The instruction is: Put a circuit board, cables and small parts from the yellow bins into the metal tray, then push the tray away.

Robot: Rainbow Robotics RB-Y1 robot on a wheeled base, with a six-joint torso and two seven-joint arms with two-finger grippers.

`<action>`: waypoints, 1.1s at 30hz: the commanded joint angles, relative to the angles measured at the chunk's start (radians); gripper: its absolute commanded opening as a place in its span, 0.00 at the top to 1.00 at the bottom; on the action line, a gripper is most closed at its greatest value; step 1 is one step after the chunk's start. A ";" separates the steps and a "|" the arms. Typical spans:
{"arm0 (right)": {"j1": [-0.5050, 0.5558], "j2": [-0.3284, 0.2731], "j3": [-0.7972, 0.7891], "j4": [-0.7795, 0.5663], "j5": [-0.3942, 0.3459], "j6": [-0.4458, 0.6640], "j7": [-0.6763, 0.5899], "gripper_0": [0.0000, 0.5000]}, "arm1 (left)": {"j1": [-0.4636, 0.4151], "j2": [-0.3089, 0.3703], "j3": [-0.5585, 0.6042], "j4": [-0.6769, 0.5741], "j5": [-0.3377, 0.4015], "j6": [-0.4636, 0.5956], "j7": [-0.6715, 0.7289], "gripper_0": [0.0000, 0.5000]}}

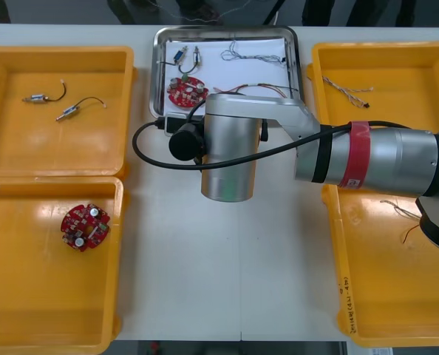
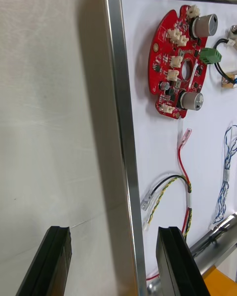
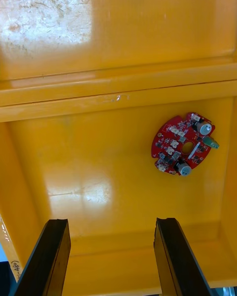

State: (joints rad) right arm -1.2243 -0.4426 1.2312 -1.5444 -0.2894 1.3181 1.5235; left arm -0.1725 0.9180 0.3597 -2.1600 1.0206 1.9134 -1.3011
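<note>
Now: the metal tray [image 1: 158, 74] sits at the far middle of the worktop [image 1: 182, 259], between the far yellow bins [image 1: 57, 50], white inside. Loaded: a circuit board [image 2: 177, 64] by its near left corner, the red and yellow cable [image 2: 186, 192] along the near rim, the blue and white cable [image 2: 226, 172] and small metal parts [image 1: 179, 57] farther in. I judge loading done; the push remains.

My right pincer [image 2: 113, 264] is released, fingers apart, straddling the near rim: one finger over bare worktop, the other over the tray's inside, close to the red and yellow cable.

Risks: if I drive forward like this, the inner finger may snag that cable and drag it out. A push off the rim's middle would swing the tray askew towards a bin.

My left pincer [image 3: 111, 259], also released, hangs idle over the near left bin [image 1: 27, 296], to the left of a second circuit board [image 3: 183, 143].
</note>
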 commanded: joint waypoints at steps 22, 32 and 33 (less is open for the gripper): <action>0.259 0.018 -0.377 -0.654 -0.036 0.602 -0.121 0.00 | 0.014 0.044 0.028 -0.026 -0.004 0.006 -0.024 0.00; 0.467 -0.007 -0.624 -0.850 -0.036 0.602 -0.155 0.00 | 0.014 0.044 0.028 -0.026 -0.004 0.006 -0.024 0.00; 0.477 -0.010 -0.639 -0.858 -0.036 0.602 -0.158 0.00 | 0.014 0.044 0.028 -0.026 -0.004 0.006 -0.024 0.00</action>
State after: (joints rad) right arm -0.7966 -0.4421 0.6679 -2.3421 -0.3356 1.9167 1.3975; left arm -0.1725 0.9180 0.3597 -2.1603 1.0206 1.9134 -1.3011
